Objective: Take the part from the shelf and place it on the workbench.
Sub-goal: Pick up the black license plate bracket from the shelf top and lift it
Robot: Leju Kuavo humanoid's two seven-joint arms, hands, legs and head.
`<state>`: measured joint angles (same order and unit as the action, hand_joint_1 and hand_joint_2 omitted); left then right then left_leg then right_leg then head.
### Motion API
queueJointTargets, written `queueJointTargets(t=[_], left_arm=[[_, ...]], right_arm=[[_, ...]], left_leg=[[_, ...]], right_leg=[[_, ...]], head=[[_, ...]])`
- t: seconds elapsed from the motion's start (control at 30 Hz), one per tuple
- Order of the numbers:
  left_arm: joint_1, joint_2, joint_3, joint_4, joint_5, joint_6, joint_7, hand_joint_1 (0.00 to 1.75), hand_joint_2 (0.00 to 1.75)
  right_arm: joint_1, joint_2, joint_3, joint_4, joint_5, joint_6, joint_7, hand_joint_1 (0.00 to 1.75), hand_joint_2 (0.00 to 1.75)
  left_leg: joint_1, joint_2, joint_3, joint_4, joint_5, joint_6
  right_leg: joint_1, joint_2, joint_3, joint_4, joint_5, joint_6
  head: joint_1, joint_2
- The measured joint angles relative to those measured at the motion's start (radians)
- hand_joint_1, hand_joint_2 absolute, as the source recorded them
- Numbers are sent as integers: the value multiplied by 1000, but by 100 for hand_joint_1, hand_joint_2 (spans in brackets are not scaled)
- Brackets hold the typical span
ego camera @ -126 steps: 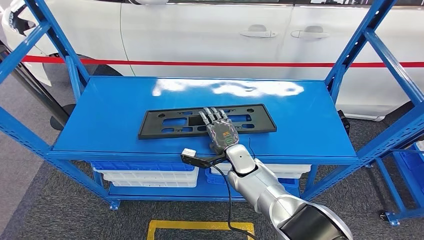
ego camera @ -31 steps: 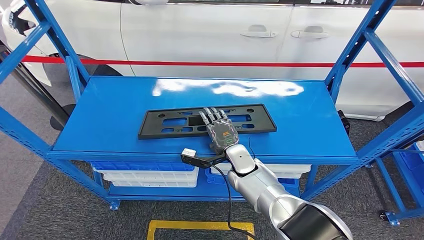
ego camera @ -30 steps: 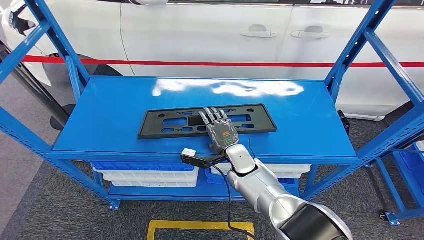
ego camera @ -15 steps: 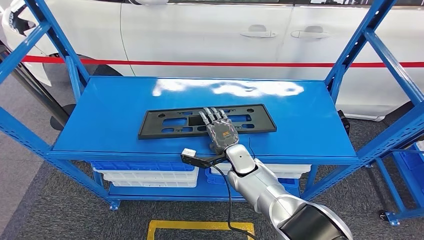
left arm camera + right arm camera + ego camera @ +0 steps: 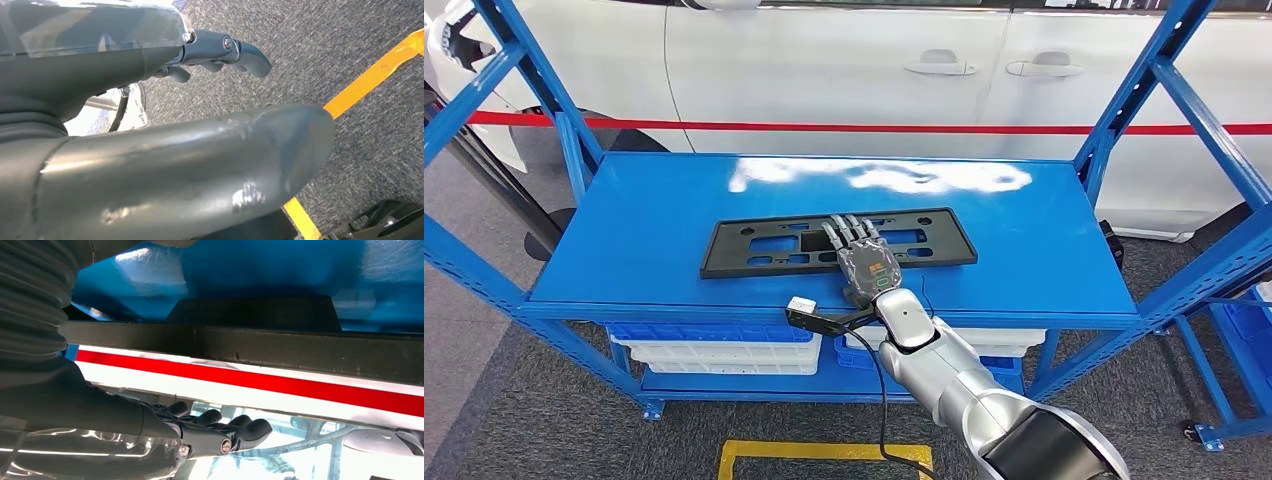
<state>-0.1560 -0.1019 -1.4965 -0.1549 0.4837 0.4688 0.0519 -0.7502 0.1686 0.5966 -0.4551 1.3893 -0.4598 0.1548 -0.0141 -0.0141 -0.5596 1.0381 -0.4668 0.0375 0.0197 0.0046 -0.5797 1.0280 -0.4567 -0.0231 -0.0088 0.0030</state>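
Fingers (image 5: pixel 848 232) of the right hand (image 5: pixel 864 262) are lying stretched, slightly apart, over the black part (image 5: pixel 754 247) at frame centre, gripping nothing. Part is lying flat on the blue shelf (image 5: pixel 1024 240). Left hand (image 5: pixel 220 50) is hanging over grey carpet (image 5: pixel 350 40), fingers stretched open, empty.

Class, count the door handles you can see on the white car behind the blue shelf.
2: one white door handle above the shelf's middle, the second door handle just right of it. Others may lie outside the picture.
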Motion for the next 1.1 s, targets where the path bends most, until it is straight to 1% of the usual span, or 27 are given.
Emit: queueJointTargets(t=[1.1], left_arm=[[0, 0, 0, 0, 0, 0, 0, 0, 0]], right_arm=[[0, 0, 0, 0, 0, 0, 0, 0, 175]], left_leg=[[0, 0, 0, 0, 0, 0]], right_leg=[[0, 0, 0, 0, 0, 0]], head=[[0, 0]])
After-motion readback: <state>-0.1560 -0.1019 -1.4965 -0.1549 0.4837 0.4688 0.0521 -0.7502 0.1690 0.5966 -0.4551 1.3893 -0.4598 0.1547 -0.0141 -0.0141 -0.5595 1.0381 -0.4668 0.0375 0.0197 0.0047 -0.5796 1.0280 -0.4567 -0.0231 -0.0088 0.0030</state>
